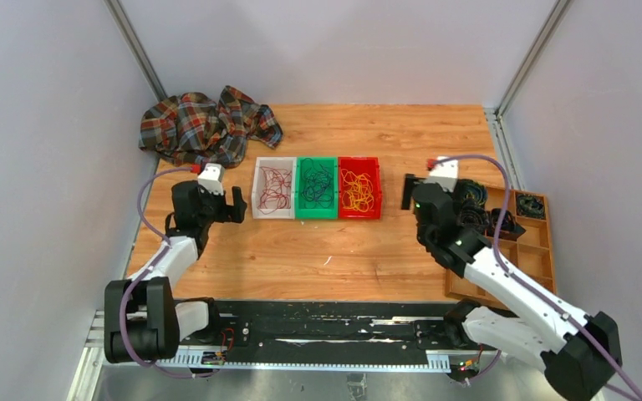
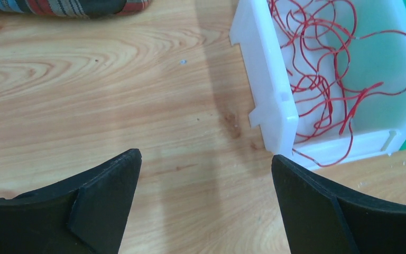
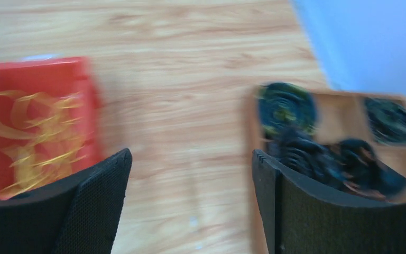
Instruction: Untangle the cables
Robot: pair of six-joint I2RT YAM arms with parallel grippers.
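Cables [image 1: 316,184] lay sorted by colour in three bins set side by side mid-table. The row ran left to right, and each bin's long axis pointed away from the arms. The loops themselves curled every way, with no single heading.

The left gripper [image 2: 206,156] hung over bare wood just left of the white bin [image 1: 257,190], its jaws spread wide. In that bin, red cables [image 2: 328,79] looped loosely, and one strand draped over the near wall. The left wrist view cut off the bin's far end.

Dark cables [image 1: 318,180] filled the green bin [image 1: 316,214], too fine to trace singly. Yellow cables [image 1: 358,190] sat in the red bin [image 1: 359,215]. In the right wrist view they were smeared by blur.

The right gripper [image 3: 191,152] was also wide apart, between the red bin and a wooden tray [image 1: 543,255]. The tray held black coils [image 3: 288,106], partly hidden under the right arm from above.
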